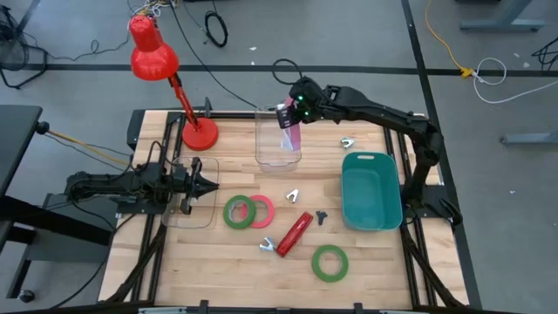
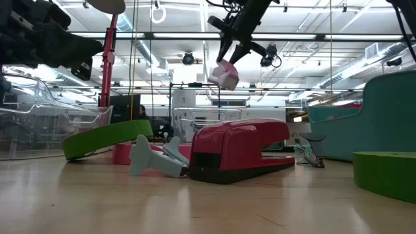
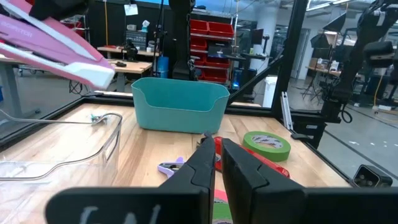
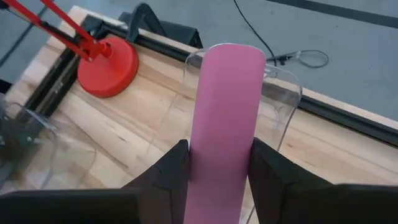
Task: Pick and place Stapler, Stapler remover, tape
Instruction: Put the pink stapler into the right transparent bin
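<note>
My right gripper [image 1: 292, 118] hangs above a clear tub [image 1: 278, 144] at the table's far middle, shut on a pink stapler [image 4: 227, 112]. The low view shows that stapler [image 2: 224, 75] high in the air. A red stapler [image 1: 295, 234] lies on the table's near middle with a pale staple remover [image 1: 267, 246] at its end. Another remover [image 1: 292, 196] lies farther back. One green tape ring [image 1: 237, 212] leans on a pink-red ring [image 1: 260, 211]; a second green ring [image 1: 330, 262] lies flat near the front. My left gripper [image 1: 209, 185] waits shut at the left. My right gripper pinches the pink stapler's two long sides [image 4: 199, 155] between its two fingers [image 4: 171, 171]. The fingers slant down from the table's right and run along the stapler, which sticks out past their tips. It is lifted clear, tilted, over the clear tub.
A teal bin [image 1: 370, 189] stands at the right, and a second clear tub [image 1: 193, 202] at the left by my left gripper. A red desk lamp [image 1: 199, 133] stands at the far left. A pale remover [image 1: 348, 141] and a dark one [image 1: 322, 216] lie near the bin.
</note>
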{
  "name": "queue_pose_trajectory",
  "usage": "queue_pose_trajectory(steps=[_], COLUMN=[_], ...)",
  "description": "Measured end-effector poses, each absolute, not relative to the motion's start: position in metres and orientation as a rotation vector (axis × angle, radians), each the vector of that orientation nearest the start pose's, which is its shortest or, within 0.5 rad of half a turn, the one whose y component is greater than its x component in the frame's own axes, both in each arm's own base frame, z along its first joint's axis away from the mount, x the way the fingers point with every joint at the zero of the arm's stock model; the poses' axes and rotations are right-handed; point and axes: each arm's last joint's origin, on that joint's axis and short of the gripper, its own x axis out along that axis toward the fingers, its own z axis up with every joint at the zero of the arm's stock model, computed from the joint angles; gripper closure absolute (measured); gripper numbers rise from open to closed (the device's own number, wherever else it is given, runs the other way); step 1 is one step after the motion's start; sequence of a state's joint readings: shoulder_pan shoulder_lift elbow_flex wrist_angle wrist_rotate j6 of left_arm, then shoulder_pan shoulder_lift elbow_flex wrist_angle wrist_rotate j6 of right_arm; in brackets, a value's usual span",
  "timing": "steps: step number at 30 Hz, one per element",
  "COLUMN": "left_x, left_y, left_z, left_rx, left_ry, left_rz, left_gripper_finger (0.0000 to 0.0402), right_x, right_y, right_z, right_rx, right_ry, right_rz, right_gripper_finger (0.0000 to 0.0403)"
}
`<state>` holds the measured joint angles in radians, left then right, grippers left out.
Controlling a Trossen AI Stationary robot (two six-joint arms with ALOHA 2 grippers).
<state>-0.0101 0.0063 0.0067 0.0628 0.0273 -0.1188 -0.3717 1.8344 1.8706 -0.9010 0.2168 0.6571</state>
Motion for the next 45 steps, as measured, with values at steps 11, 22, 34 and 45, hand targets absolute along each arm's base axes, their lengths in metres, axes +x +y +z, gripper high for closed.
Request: queue_pose_trajectory(steps=[11,22,34,45], left_x=[0.097,0.097,0.097,0.097], left_y=[-0.002,-0.002,-0.002,-0.002], left_z=[0.171,0.171,0.171,0.171], left_rx=[-0.119,-0.118,-0.118,-0.119], left_ry=[-0.061,-0.062,-0.061,-0.061], left_rz=[-0.041,-0.041,-0.041,-0.041], left_gripper_finger=[0.0371,0.0371,0.0371,0.0371], right_x=[0.388,0.401,0.394,0.386], right_y=[-0.153,-0.168,-0.187,-0.188], right_z=[0.322,0.293,0.288,0.250], right_rx=[0.674,0.733,0.821,0.862], right_ry=[0.732,0.759,0.727,0.824], right_rz=[-0.791,-0.830,-0.909,-0.971], right_gripper_finger=[0.0275,0.0275,0.0275,0.0275])
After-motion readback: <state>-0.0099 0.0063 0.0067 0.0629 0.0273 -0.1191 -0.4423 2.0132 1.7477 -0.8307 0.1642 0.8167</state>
